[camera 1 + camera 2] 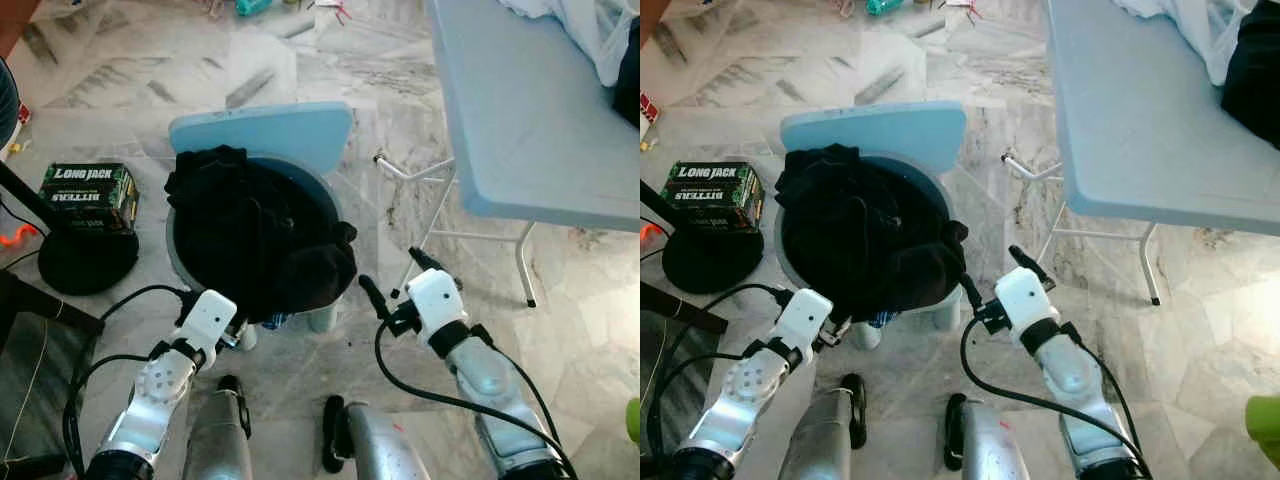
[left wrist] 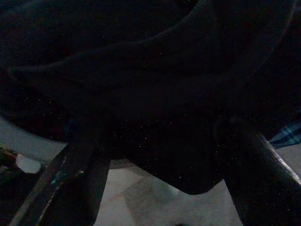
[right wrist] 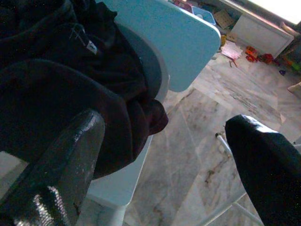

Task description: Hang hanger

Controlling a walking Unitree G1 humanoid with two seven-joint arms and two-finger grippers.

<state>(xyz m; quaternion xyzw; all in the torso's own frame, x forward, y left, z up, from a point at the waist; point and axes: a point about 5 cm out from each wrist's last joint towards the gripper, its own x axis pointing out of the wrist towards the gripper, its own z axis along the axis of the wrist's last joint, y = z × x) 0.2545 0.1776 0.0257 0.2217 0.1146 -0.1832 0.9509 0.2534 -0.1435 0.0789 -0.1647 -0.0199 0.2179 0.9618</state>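
**Dark clothing heaped in tub on blue chair, both grippers at its front edge**

Item, far left: green carton [image 1: 88,196] printed "Long Jack", lying on the marble floor [image 1: 130,80], just behind a round black base [image 1: 87,262] with a black pole rising from it.

Item, left of centre: left gripper [image 2: 155,155], reached in under the front of the clothing pile; fingers apart, one finger [image 2: 77,174] to each side of a hanging fold of dark cloth, contact with the cloth not discernible in the dim wrist view.

Item, centre: small light-blue chair [image 1: 265,135], backrest away from the robot, seat holding a round grey tub filled with a heap of black clothing [image 1: 255,235]. The heap spills over the tub's front edge. A scrap of blue checked fabric [image 1: 277,321] shows beneath it. Whether a hanger lies within the heap cannot be told.

Item, right of centre: right gripper [image 1: 392,278], held just beside the chair's front right corner, fingers spread wide with nothing between them; one fingertip [image 3: 70,155] close to the bulging cloth.

Item, right: grey folding table [image 1: 520,110] on white legs, with pale fabric [image 1: 590,25] at its far corner
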